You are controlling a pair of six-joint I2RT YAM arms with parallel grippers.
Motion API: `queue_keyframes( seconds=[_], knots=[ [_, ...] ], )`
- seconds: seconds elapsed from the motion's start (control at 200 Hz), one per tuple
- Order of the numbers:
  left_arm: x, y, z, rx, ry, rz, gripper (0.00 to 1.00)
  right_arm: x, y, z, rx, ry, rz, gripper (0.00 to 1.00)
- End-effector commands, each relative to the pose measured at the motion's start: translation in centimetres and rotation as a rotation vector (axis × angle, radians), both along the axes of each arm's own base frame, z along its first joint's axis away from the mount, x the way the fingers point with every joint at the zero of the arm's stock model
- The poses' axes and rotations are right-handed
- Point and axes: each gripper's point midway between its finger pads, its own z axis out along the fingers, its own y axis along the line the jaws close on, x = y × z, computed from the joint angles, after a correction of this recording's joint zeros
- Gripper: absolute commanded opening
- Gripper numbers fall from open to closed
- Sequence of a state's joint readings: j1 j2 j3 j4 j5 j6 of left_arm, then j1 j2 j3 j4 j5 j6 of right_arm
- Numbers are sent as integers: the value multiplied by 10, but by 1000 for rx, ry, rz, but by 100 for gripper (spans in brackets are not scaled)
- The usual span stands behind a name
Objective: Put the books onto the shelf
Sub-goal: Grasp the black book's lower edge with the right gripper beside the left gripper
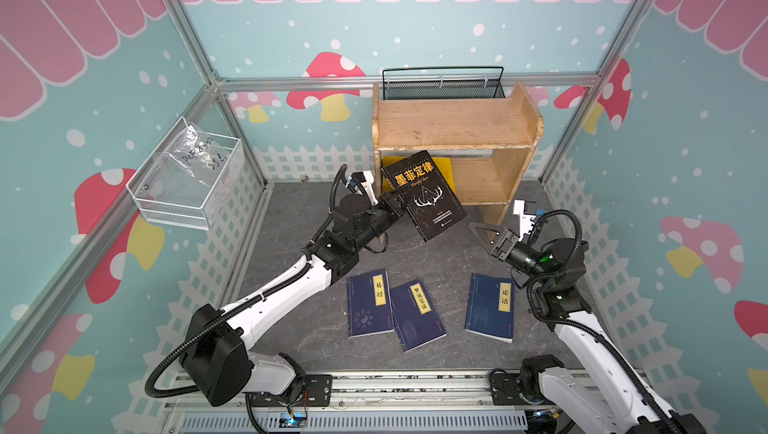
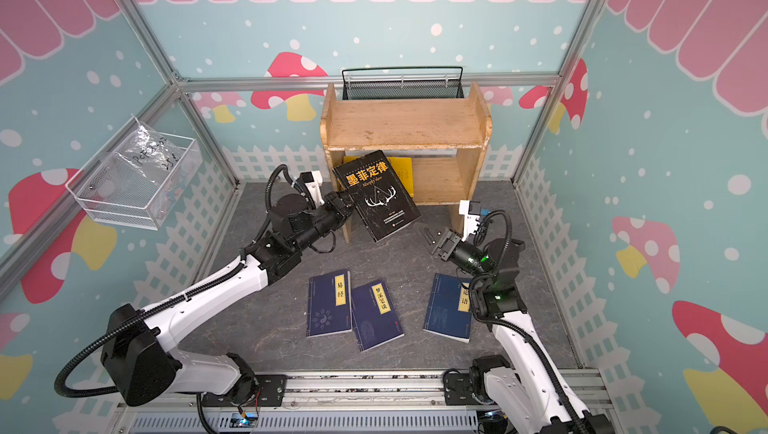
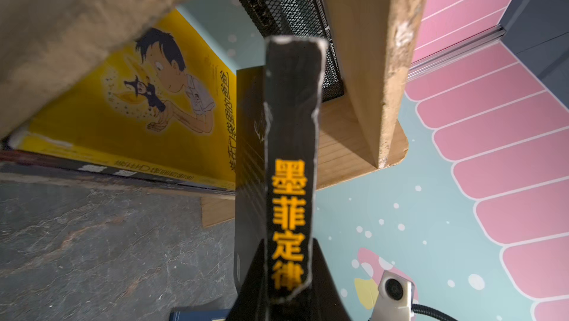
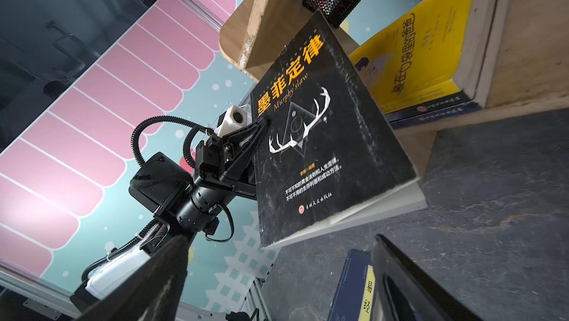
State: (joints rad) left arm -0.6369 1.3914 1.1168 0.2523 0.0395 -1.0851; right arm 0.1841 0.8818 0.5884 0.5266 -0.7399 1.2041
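The small two-tier light-wood shelf [image 1: 453,124] stands at the back of the grey stone-patterned tabletop [image 1: 457,353], with a black mesh basket [image 1: 442,88] behind its upper board. The upper board is bare. On the lower board a yellow paperback with a cartoon boy [image 1: 442,167] lies flat on a darker book, towards the left arm's side, and the other half of that board is bare wood.

The step in hand appears to be shelving the black paperback with orange title and white antlers [image 1: 424,195]. The left gripper [image 1: 398,200] clamps it at the spine edge and holds it tilted, clear of the tabletop, at the mouth of the lower tier. Its far corner sits just under the front edge of the upper board.

The next move likely calls for levelling the book and sliding it in low, onto the yellow one or into the bare half beside it. Room is tight: the upper board's worn edge is close above, and the side panel is close beside the left gripper's fingers.

Three navy paperbacks with yellow labels [image 1: 370,305] [image 1: 417,315] [image 1: 490,307] lie flat on the tabletop near the arm bases.

The right gripper [image 1: 484,235] has its fingers spread wide and holds nothing. It sits near the shelf's other leg, apart from the black book.
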Motion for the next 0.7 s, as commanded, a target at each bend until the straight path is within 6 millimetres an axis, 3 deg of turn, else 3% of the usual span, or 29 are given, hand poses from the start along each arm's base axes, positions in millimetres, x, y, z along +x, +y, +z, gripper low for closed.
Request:
queue_keyframes(
  seconds=[0.0,0.23,0.465,0.695],
  knots=[
    [5,13,47,-146,-105,66,0,0,12,9,62,-17,19,94],
    [10,17,46,-205,-102,100,0,5,50,1,119,28,102,94],
    [5,14,43,-229,-102,114,0,20,59,1,189,16,41,92],
    [3,7,45,-234,-118,115,0,32,74,-6,202,54,-4,81]
  ],
)
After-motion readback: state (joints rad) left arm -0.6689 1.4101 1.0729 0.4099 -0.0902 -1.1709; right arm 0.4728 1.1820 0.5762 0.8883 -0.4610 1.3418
